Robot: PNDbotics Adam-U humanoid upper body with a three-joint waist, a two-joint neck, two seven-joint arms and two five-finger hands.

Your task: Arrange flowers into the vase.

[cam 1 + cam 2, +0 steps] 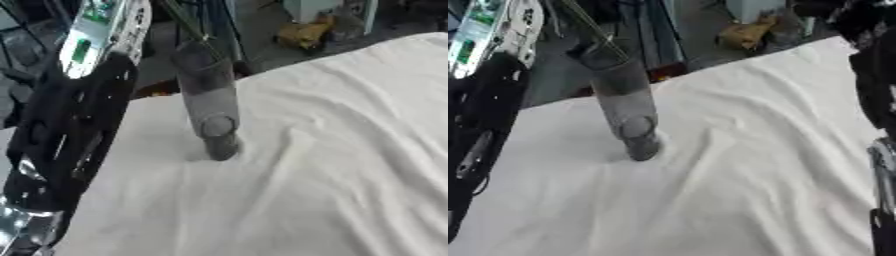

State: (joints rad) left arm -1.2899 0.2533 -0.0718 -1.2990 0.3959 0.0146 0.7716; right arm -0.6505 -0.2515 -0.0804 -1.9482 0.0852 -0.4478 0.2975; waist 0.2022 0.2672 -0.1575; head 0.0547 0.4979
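A tall grey, see-through vase [208, 100] stands on the white cloth [332, 165], and it looks tilted because the view is askew. Thin green stems [588, 25] rise out of its mouth toward the top edge; no blossoms show. My left arm, black, runs up the left side and ends in a pale, green-marked left hand [94, 35] up left of the vase mouth. It is apart from the vase body. My right arm shows only in the right eye view, along the right edge, with the dark right hand [857, 22] at the top right, far from the vase.
The cloth lies in wrinkles over the table, and its far edge runs diagonally behind the vase. Beyond it is a dark floor with a yellow object [302, 34] and pale furniture [311, 9]. A silver joint [26, 230] of my left arm fills the lower left corner.
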